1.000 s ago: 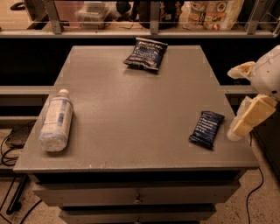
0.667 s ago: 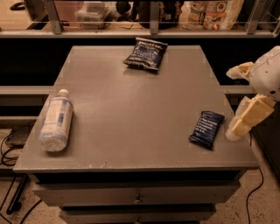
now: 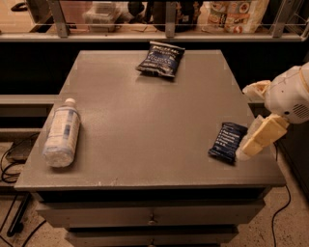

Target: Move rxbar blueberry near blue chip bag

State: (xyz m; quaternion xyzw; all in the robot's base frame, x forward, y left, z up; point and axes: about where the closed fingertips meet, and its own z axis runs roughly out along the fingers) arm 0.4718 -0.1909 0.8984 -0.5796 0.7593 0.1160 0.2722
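Observation:
The rxbar blueberry [image 3: 228, 142] is a small flat navy wrapper with white text, lying near the table's right front edge. The blue chip bag [image 3: 161, 59] is a larger crinkled dark-blue bag at the back centre of the table. My gripper [image 3: 245, 121] is at the right edge of the table, open and empty. Its lower finger [image 3: 260, 137] is right beside the bar's right side, and its upper finger [image 3: 257, 89] is farther back. The bar and the chip bag are far apart.
A clear plastic water bottle [image 3: 61, 133] lies on its side at the table's left front. The grey table [image 3: 145, 120] has drawers below. A railed shelf with bags and containers [image 3: 231, 14] runs behind. Cables lie on the floor at left.

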